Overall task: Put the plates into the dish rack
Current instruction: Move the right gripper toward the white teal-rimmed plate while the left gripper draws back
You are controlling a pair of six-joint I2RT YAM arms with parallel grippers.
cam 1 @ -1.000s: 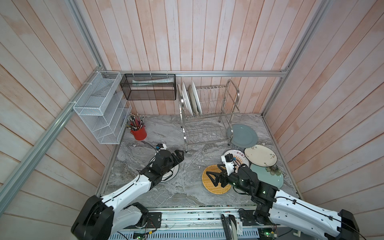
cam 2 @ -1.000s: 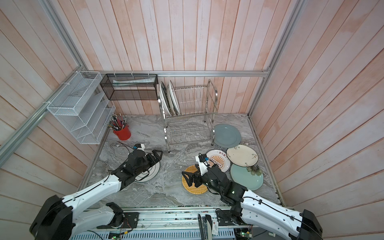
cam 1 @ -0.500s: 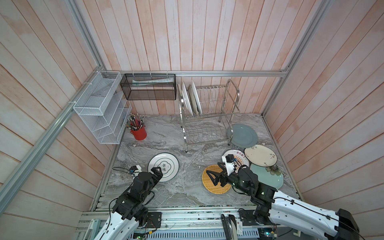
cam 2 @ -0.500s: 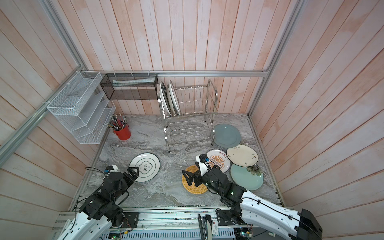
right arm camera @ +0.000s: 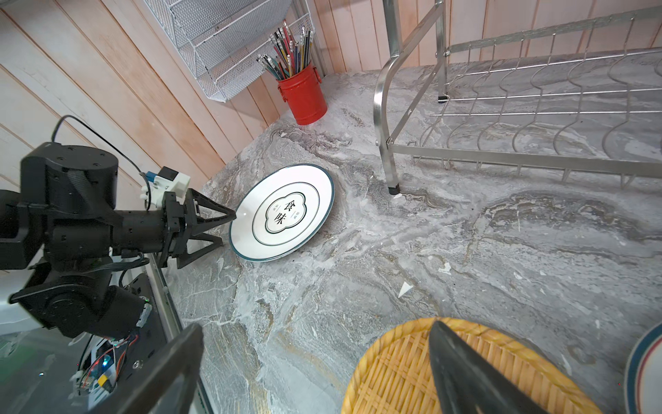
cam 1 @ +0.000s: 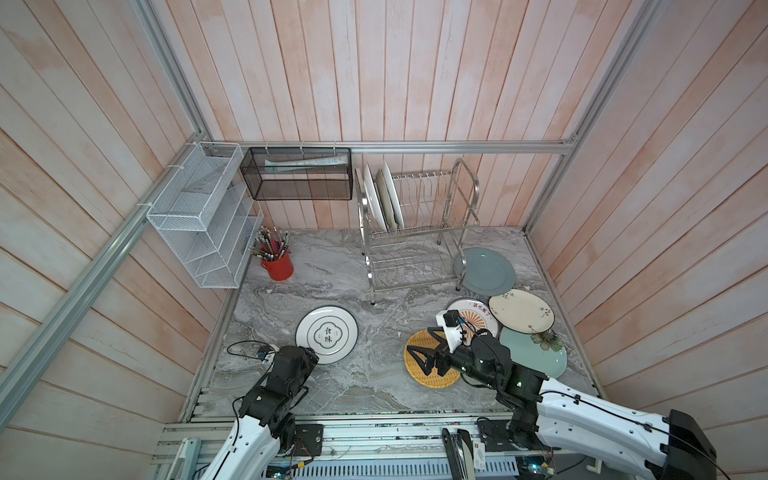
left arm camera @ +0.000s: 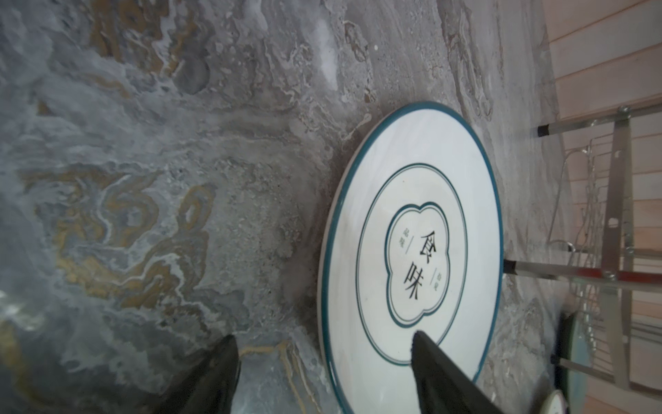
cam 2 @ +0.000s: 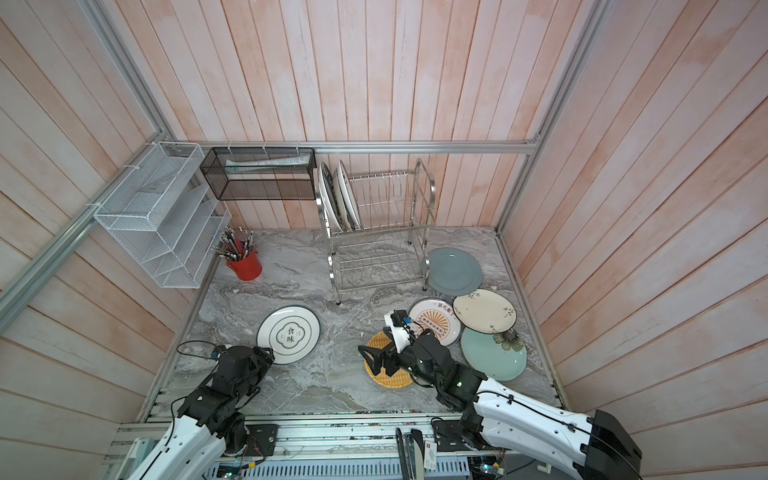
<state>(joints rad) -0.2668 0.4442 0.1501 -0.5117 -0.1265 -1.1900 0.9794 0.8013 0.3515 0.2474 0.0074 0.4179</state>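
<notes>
**Fig.** Left gripper (right arm camera: 228, 229), jaws apart and empty, at the rim of the lettered plate (cam 1: 326, 334) lying flat near the front-left corner of the bench (cam 1: 365, 386); right gripper (right arm camera: 317, 325), spread wide, over the woven plate (cam 1: 432, 378) (dish rack (cam 1: 415, 232) at back edge)

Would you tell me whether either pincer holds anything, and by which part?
Nothing is held: left pincer open astride the rim of the teal-edged white round plate; right pincer open above the yellow woven round plate.

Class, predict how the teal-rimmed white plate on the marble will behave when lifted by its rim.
The teal-rimmed white plate looks glazed: probably stiff, slippery and breakable. Lying flat on the marble tabletop, it may slide rather than tip when nudged.
</notes>
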